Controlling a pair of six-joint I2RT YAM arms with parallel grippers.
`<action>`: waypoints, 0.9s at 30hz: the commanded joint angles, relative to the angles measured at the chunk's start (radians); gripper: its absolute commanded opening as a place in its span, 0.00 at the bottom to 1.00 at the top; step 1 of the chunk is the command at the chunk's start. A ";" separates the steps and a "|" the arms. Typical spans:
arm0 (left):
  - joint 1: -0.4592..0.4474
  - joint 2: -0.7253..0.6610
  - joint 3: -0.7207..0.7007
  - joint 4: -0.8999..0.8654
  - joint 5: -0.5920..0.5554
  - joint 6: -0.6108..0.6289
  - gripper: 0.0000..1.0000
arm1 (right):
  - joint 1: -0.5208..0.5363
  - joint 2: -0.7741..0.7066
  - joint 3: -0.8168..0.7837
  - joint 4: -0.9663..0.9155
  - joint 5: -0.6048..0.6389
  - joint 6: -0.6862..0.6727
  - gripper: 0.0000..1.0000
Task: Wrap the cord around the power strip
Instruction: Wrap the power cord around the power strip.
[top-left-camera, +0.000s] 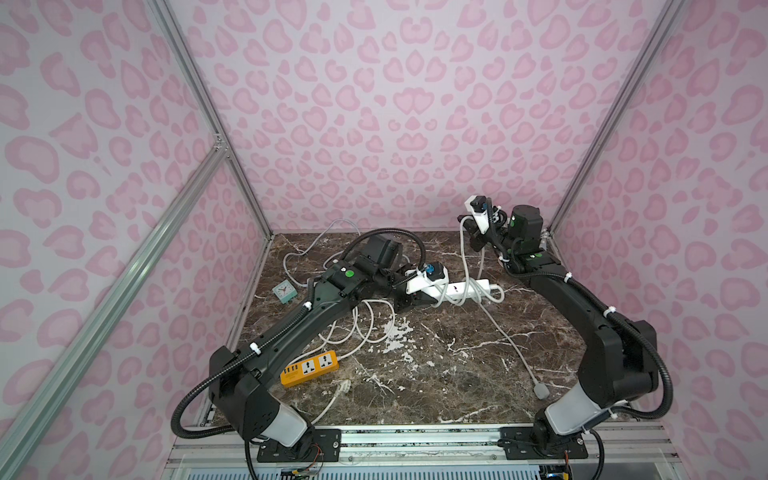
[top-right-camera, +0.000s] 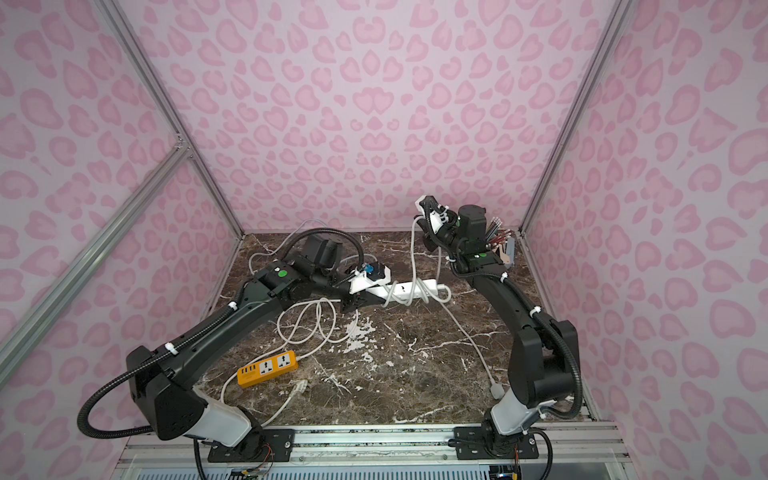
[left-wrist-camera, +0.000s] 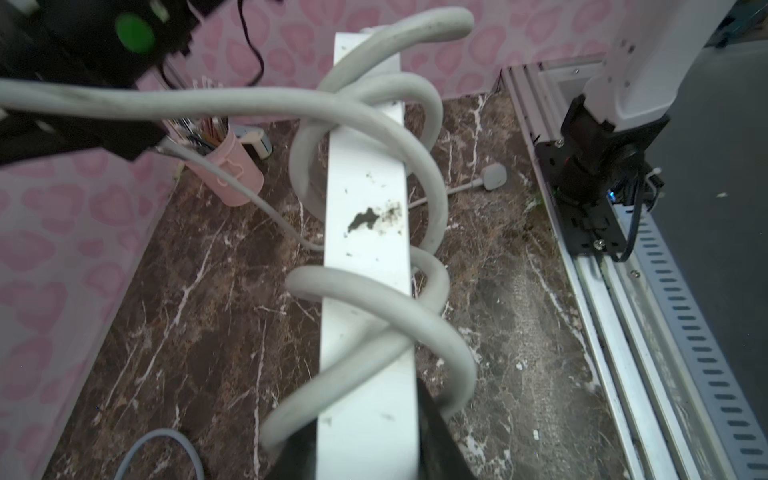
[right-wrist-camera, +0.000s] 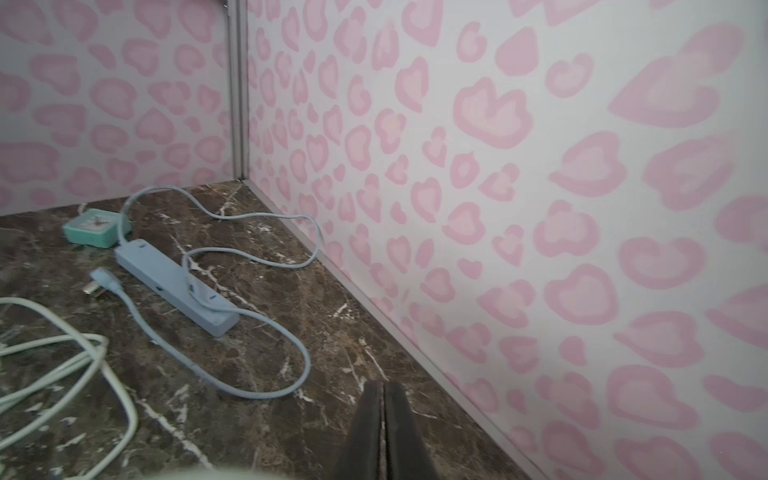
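Black fingers of the left pincer (left-wrist-camera: 363, 432) are clamped on one end of the white power strip (left-wrist-camera: 361, 183), one finger on each long side, and the strip juts out from them toward the right arm, over the middle of the dark marble tabletop (top-left-camera: 436, 374). Its thick white cord (left-wrist-camera: 249, 106) coils loosely round the strip in several turns, crossing itself near the gripped end, and a dark smudge marks the strip's bare face between the turns. From the coils the cord climbs to the right pincer (right-wrist-camera: 382, 395), raised near the back wall; its fingers are pressed together, and the cord loops at it and falls back down, though whether it is pinched there I cannot tell. The free end trails across the tabletop to a grey plug (top-left-camera: 540, 390) lying near the right arm's base. Under the left arm lies a tangle of another white cord (top-left-camera: 365, 328), just beyond an orange power strip (top-left-camera: 309, 368) at the near left. A teal clock (top-left-camera: 285, 289) and a blue power strip (right-wrist-camera: 174, 286) sit toward the back left corner, and a pink cup of pens (left-wrist-camera: 232, 174) stands in the back right corner.
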 joint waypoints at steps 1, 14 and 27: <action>0.054 -0.050 -0.020 0.274 0.300 -0.120 0.03 | -0.010 0.061 0.012 0.180 -0.082 0.248 0.00; 0.167 -0.153 -0.173 0.847 0.116 -0.573 0.03 | 0.010 0.148 -0.256 0.419 -0.034 0.480 0.54; 0.187 -0.138 -0.149 0.856 0.071 -0.608 0.03 | 0.090 0.140 -0.372 0.206 0.148 0.213 0.50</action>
